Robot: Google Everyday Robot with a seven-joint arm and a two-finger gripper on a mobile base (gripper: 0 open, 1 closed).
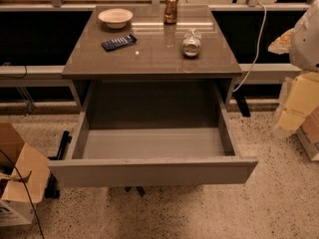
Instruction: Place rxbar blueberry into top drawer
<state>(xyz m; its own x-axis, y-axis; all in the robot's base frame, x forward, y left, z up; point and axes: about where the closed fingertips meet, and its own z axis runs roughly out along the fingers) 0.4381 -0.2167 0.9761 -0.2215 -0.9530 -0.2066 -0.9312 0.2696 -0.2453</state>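
The rxbar blueberry, a flat dark-blue wrapper, lies on the cabinet top at the left, just in front of a pale bowl. The top drawer is pulled fully open below the cabinet top, and its grey inside holds nothing. A pale part of my arm shows at the right edge. The gripper itself is partly in view, far from the bar and the drawer.
A crushed silver can lies on the cabinet top at the right. A gold can stands at the back. A cardboard box sits on the floor at the left. A white cable hangs at the right.
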